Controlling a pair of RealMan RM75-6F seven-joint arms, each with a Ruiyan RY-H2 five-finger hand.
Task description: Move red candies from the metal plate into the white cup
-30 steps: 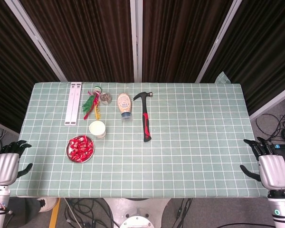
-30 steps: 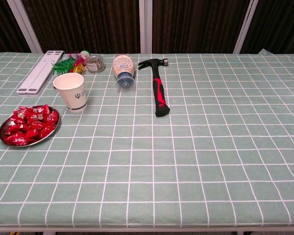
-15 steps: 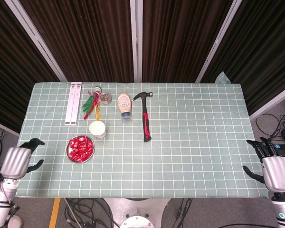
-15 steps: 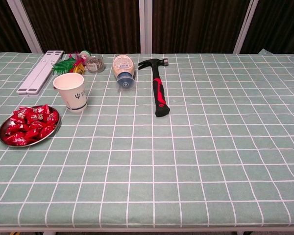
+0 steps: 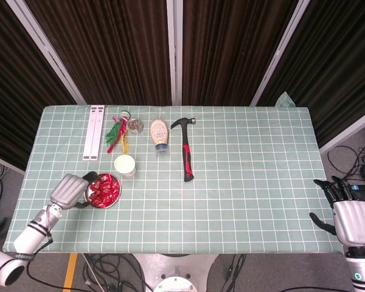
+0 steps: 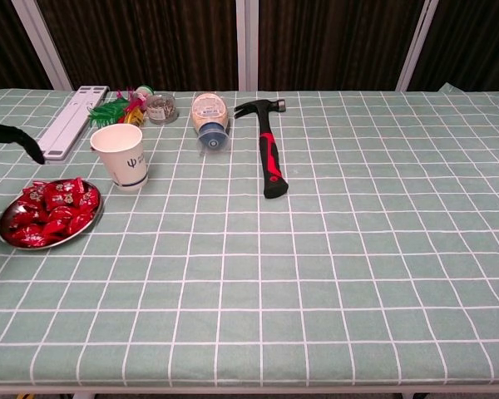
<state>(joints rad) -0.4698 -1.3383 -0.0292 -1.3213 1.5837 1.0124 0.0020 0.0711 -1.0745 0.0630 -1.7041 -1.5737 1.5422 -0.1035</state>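
At the near right corner the right hand (image 5: 350,220) hangs off the edge of the tabletop (image 5: 261,182), fingers spread and empty, much as it did a second ago. The change is all on the left: the left hand (image 5: 70,189), which a second ago sat off the near-left edge, has swung in over the cloth and now sits just left of the metal plate (image 5: 91,200), its dark fingers reaching at the plate's left rim (the chest view catches only dark fingertips (image 6: 17,141) at its left border). Its fingers look parted and I see nothing between them, though whether they touch the rim or a candy I cannot tell. The red candies (image 6: 50,211) lie heaped in the plate, apparently undisturbed, and the white cup (image 6: 123,155) stands upright just beyond the plate, to its far right, with no candy visible in it. I judge this as the reach before a first pick, so the transfer has not started. Farther back lie a hammer (image 5: 187,155), a tipped bottle (image 5: 160,135), a bundle of feathery trinkets (image 5: 117,134) and a white strip (image 5: 93,140).
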